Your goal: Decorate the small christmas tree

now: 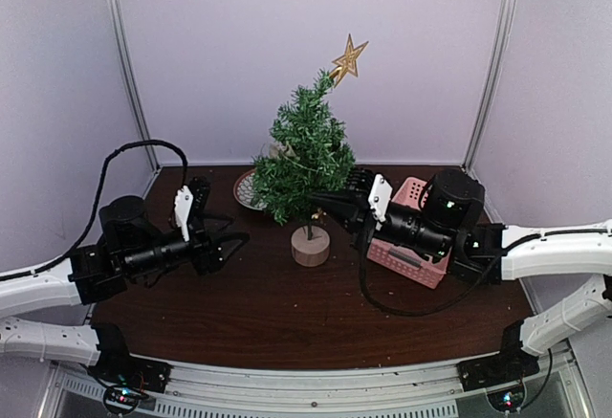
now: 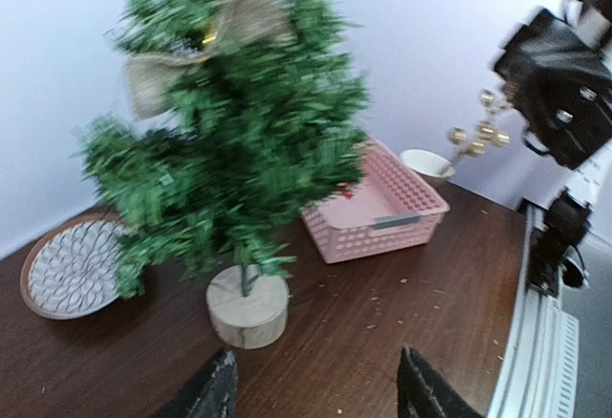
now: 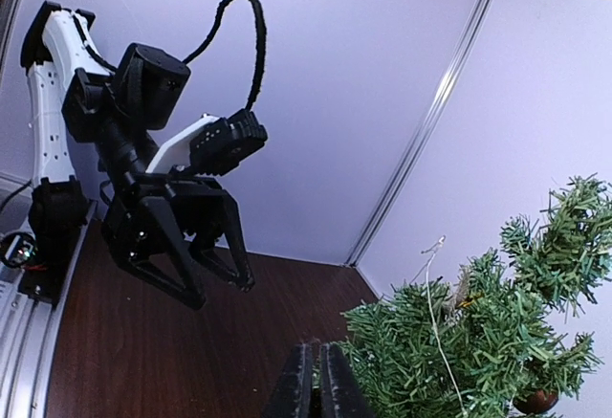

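Brown wood table (image 1: 268,313) lay under my jaws, lilac walls (image 1: 239,55) beyond them; left gripper (image 2: 316,394) gaped apart, right gripper (image 3: 320,380) pinched closed.

- A robot test booth in a lab, not a home.
- Plain pale walls (image 1: 287,35) on metal posts (image 1: 129,64) stand behind the left pincer (image 1: 234,246) and the right pincer (image 1: 320,198).
- Below them is a dark wooden table (image 1: 287,313).
- Nearer than the pincers, a metal rail (image 1: 316,385) carries bolted arm bases (image 1: 129,365).
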Controlling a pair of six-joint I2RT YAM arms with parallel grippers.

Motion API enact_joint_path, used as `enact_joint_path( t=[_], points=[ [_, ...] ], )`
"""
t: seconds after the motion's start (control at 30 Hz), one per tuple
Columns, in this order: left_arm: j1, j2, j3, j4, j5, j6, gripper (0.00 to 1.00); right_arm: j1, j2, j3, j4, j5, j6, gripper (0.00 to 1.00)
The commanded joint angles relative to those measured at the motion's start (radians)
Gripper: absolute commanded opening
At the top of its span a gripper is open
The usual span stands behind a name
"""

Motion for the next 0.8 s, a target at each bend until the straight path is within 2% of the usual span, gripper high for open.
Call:
enact_joint_path(
  t=[0.0, 0.13, 0.37, 0.77],
  points=[
    [-0.074, -0.002, 0.094, 0.019, 0.190, 0.212, 0.57, 0.008, -0.035, 0.064, -0.055, -0.096, 0.095, 0.07],
    [-0.110, 0.055, 0.166, 0.020, 0.287, 0.219, 0.55, 0.013, -0.045, 0.096, -0.120, -0.161, 0.142, 0.08],
    [-0.176, 0.170, 0.287, -0.006, 0.327, 0.224, 0.50, 0.025, -0.035, 0.150, -0.232, -0.258, 0.154, 0.08],
    [-0.181, 0.222, 0.329, 0.007, 0.347, 0.200, 0.41, 0.049, -0.029, 0.189, -0.327, -0.295, 0.136, 0.08]
  ],
)
